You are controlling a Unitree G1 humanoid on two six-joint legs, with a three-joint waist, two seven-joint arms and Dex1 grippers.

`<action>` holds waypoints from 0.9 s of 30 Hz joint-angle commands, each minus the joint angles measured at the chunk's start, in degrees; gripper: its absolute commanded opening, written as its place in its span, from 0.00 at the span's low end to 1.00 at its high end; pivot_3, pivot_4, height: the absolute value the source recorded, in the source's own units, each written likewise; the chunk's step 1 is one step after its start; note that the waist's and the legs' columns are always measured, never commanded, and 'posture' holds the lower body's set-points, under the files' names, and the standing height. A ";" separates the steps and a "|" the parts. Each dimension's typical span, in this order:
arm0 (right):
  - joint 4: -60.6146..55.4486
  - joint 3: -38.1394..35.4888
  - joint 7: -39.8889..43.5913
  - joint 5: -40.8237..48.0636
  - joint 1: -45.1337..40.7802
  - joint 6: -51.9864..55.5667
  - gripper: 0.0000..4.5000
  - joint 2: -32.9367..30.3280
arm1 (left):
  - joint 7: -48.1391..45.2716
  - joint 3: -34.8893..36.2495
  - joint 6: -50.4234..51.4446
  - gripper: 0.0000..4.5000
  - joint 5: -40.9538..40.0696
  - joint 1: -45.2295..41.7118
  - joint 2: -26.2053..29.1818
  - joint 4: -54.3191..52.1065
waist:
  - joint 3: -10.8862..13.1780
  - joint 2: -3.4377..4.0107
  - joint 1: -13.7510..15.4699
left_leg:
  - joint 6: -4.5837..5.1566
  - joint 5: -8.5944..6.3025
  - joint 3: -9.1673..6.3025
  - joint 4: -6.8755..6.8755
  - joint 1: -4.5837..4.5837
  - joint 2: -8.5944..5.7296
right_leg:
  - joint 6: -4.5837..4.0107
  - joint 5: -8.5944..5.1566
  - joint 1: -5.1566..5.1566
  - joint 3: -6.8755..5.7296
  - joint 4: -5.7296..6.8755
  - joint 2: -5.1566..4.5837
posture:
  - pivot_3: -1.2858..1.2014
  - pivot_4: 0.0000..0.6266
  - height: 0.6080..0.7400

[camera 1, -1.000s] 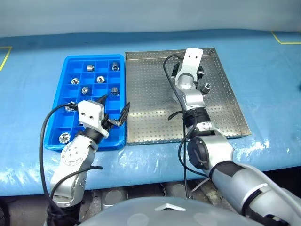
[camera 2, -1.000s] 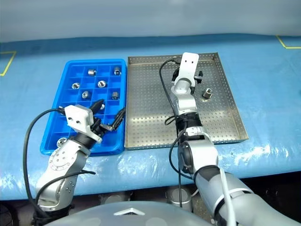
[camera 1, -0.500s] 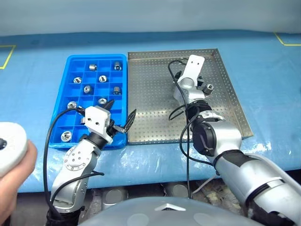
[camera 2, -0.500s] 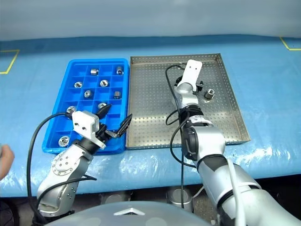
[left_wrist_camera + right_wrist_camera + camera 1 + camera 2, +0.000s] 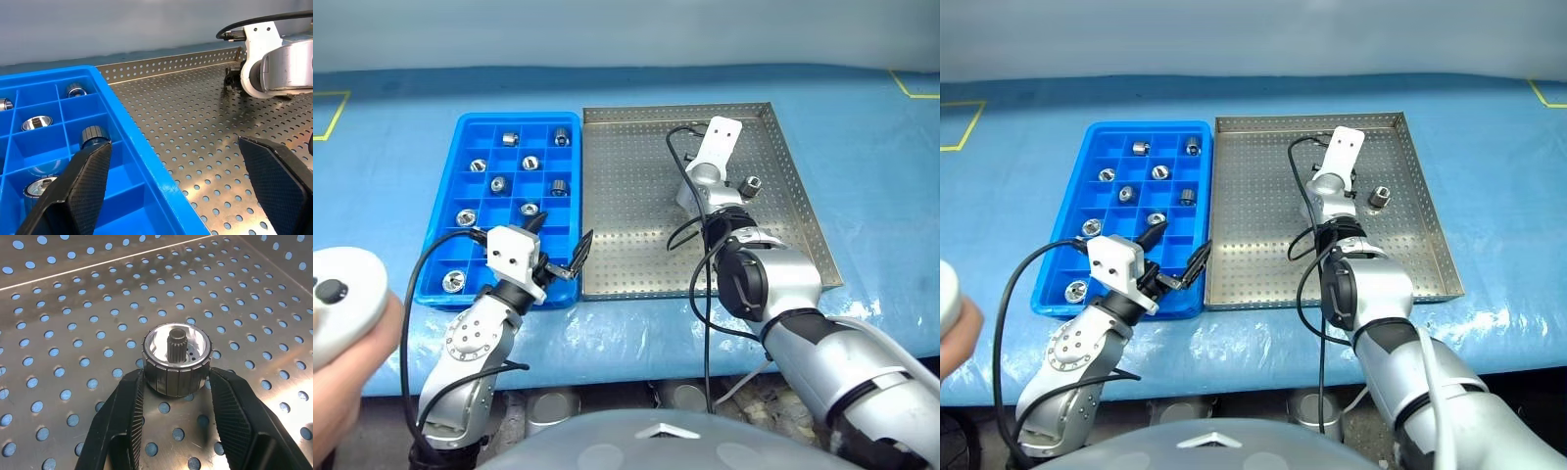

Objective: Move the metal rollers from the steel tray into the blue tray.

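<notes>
**Right fingers closed on a roller in the steel tray; left fingers wide apart over the trays' shared edge**

Right gripper (image 5: 177,396): its two black ribbed fingers (image 5: 122,416) press against opposite sides of one metal roller (image 5: 176,363), which stands upright on the perforated floor, hollow end up with a splined post in its centre. The roller's base sits on the floor. In the head views another roller (image 5: 1379,197) lies in the right half of the steel tray (image 5: 1263,255), toward the far rim, just beside the right wrist.

Left gripper (image 5: 560,253): fingers (image 5: 80,188) spread wide, holding nothing. It hangs over the near end of the line where the two trays meet, one finger above the blue tray's compartments, the other above the steel floor.

Steel tray: square, silver, perforated floor, low raised rim. It sits on the blue counter (image 5: 401,108), touching or all but touching the right side of the blue tray. Two rollers are seen on it, the one in the right fingers and the one beside the right wrist.

Blue tray (image 5: 460,127): rectangular plastic, grid of small square compartments, left of the steel tray. Rollers lie singly in its compartments: two in the far row (image 5: 510,138), others scattered through the middle rows, one (image 5: 454,282) in the near left corner. About nine can be counted; the left wrist hides part of the near rows.

Other: a person's hand (image 5: 337,377) holding a white controller (image 5: 342,299) at the near left edge of the left eye view.
</notes>
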 commanded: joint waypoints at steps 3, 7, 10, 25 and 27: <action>-2.90 0.24 -1.91 0.23 -0.34 -1.76 0.37 0.53 | -0.12 0.28 -1.49 1.00 -0.54 -0.25 -0.16 -3.05 | 0.00 0.00 0.11 | 0.00 0.00 0.00 0.00 0.00 0.00 | 0.00 0.00 0.00 0.00 0.00 0.00 | 0.56 0.24 1.00; -8.69 1.91 -2.46 -0.32 2.28 -1.18 0.37 3.27 | -0.44 0.34 -1.34 1.00 -0.87 -0.56 -0.18 -2.55 | 0.00 0.01 -0.12 | 0.00 0.00 0.00 -0.03 0.00 0.00 | 0.00 0.00 -0.01 0.00 -0.01 0.00 | 0.55 0.24 1.00; -19.22 4.33 -2.18 -1.17 6.95 2.32 0.32 5.95 | -0.58 0.53 -1.24 1.00 -1.14 -0.67 -0.17 -2.33 | 0.00 0.04 -0.34 | 0.00 0.00 0.00 -0.05 0.00 0.01 | -0.01 0.00 -0.03 0.00 0.00 0.00 | 0.54 0.24 1.00; -75.71 16.87 7.14 -4.61 32.49 33.27 0.00 9.68 | -0.28 2.52 -1.18 1.00 -2.28 0.05 0.05 -2.05 | -0.02 0.11 0.12 | -0.01 0.01 -0.03 0.00 -0.04 0.03 | 0.01 -0.02 -0.09 -0.03 0.02 0.02 | 0.53 0.24 1.00; -75.34 15.27 6.48 -4.23 32.01 33.31 0.00 10.71 | -0.49 2.13 -1.17 1.00 -2.40 -0.36 0.00 -1.75 | -0.02 0.11 -0.09 | -0.01 0.01 -0.03 0.01 -0.03 0.03 | 0.01 -0.02 -0.09 -0.02 0.02 0.03 | 0.53 0.24 1.00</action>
